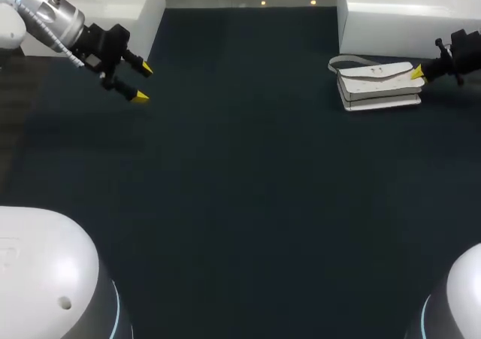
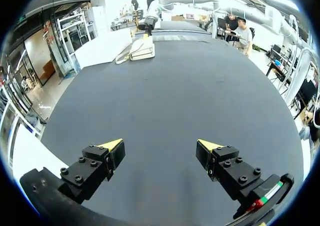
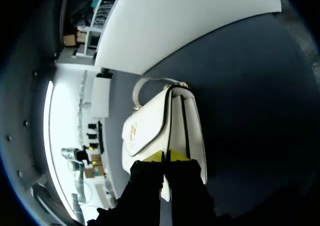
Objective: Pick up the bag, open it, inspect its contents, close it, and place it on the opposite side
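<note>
A white handbag (image 1: 378,86) with a loop strap lies flat on the dark table (image 1: 240,181) at the back right. My right gripper (image 1: 417,72) is shut, its yellow tips closed on the edge of the bag's right end. In the right wrist view the tips (image 3: 166,156) sit at the seam between the flap and body of the bag (image 3: 150,121); the bag's edge is pinched between them. My left gripper (image 1: 141,82) hangs open over the back left of the table, far from the bag. Seen from the left wrist, its fingers (image 2: 160,151) stand wide apart, with the bag (image 2: 141,49) far ahead.
A white block (image 1: 406,16) stands right behind the bag, and another white block (image 1: 113,1) is at the back left. My arms' white bases (image 1: 45,279) (image 1: 458,301) fill the front corners. Dark tabletop stretches between the two grippers.
</note>
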`<state>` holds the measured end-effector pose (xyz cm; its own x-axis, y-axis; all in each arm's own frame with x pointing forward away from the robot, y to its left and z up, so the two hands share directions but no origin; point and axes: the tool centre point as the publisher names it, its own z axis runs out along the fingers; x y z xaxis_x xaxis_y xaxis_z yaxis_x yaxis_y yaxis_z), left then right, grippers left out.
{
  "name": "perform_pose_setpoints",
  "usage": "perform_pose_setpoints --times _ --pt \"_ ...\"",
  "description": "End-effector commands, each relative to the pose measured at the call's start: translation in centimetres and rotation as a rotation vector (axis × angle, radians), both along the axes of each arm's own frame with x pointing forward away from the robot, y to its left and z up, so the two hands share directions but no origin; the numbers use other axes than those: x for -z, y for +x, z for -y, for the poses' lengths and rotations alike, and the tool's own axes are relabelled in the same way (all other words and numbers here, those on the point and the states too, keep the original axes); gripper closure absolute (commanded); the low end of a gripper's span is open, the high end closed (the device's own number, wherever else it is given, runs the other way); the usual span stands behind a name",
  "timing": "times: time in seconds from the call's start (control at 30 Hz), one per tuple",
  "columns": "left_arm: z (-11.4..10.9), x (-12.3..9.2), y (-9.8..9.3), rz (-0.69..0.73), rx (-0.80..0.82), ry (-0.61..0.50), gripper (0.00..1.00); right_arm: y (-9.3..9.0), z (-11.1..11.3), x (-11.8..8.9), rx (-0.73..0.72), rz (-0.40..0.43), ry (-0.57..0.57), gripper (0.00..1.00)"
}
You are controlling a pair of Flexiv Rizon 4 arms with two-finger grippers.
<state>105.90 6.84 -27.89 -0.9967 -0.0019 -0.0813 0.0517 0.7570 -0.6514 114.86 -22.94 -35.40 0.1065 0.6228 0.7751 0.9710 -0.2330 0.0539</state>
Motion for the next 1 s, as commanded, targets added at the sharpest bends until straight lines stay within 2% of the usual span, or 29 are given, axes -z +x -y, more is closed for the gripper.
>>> perform_pose_setpoints --times 0.03,0.23,0.63,1.0 --pt "0.0 0.1 0.0 0.002 0.001 -0.003 0.0 0.5 0.3 0.0 -0.067 -0.054 0.014 1.0" --pt "0.0 0.1 0.0 0.002 0.001 -0.003 0.0 0.5 0.3 0.0 -0.067 -0.054 0.014 1.0" --pt "0.0 0.1 0.0 0.002 0.001 -0.003 0.0 -3.1 -5.6 -1.9 0.157 0.144 0.097 1.0" --pt "0.0 0.1 0.0 0.002 0.001 -0.003 0.0 -5.0 -11.6 -1.9 0.218 0.188 0.079 1.0"
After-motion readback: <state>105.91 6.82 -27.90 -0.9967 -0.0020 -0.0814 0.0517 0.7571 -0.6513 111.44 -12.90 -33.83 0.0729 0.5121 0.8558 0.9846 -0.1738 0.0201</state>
